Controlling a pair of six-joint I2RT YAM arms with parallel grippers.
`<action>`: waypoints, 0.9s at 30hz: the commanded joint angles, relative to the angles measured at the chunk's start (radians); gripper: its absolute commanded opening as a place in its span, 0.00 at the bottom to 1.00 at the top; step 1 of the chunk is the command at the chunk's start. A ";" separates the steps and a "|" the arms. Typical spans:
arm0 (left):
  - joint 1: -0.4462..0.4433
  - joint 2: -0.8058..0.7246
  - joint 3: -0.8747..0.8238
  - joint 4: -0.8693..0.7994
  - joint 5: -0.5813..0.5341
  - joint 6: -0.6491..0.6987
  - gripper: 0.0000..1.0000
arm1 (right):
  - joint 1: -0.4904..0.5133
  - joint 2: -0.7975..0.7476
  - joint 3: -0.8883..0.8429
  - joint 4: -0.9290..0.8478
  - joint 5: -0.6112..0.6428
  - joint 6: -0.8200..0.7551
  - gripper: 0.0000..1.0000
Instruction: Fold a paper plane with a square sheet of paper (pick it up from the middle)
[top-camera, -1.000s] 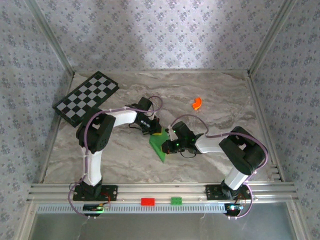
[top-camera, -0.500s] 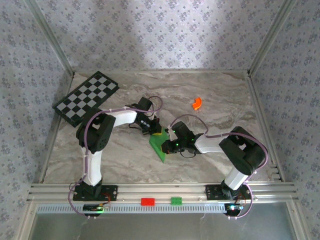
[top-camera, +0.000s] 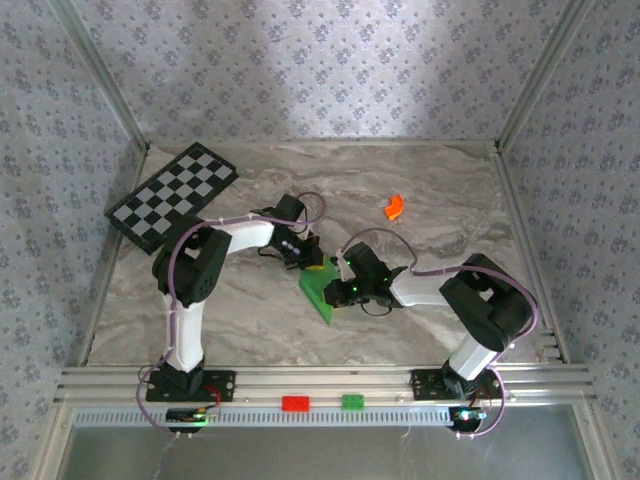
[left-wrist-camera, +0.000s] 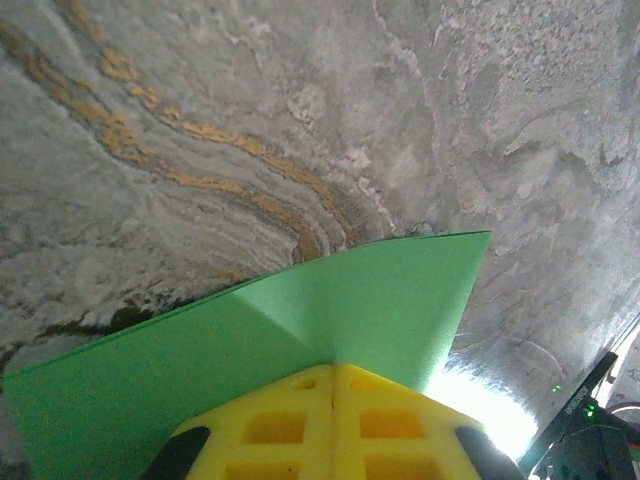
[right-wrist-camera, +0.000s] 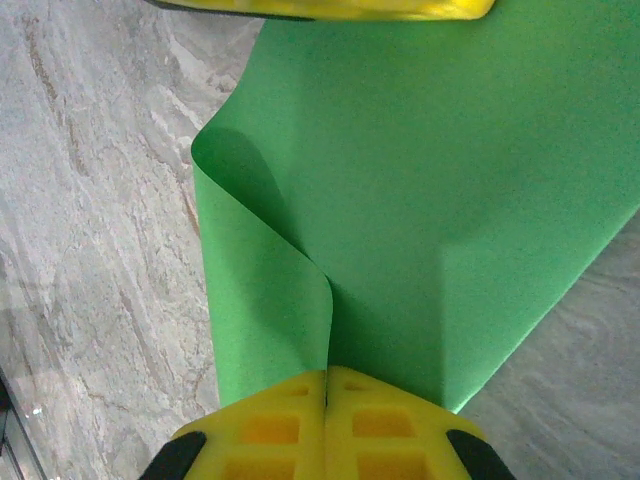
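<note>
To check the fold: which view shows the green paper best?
Right wrist view: the green paper is large, its curled edge plain. Left wrist shows one creased corner; top external, a small patch between the arms.

Checkered board (top-camera: 172, 195) lies left, orange piece (top-camera: 393, 207) right.

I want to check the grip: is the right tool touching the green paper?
Touching. In the right wrist view the right tool is shut on the green paper; the sheet's curled edge runs into the seam between its fingers.
</note>
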 joint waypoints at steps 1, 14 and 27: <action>-0.012 -0.016 -0.017 -0.023 -0.004 -0.004 0.05 | -0.002 -0.020 0.003 -0.030 0.031 -0.022 0.00; -0.014 -0.013 -0.015 -0.021 -0.002 -0.005 0.05 | -0.002 -0.023 0.002 -0.033 0.028 -0.029 0.00; -0.014 -0.018 -0.014 -0.023 -0.004 -0.006 0.05 | 0.009 0.000 -0.001 -0.042 0.028 -0.028 0.00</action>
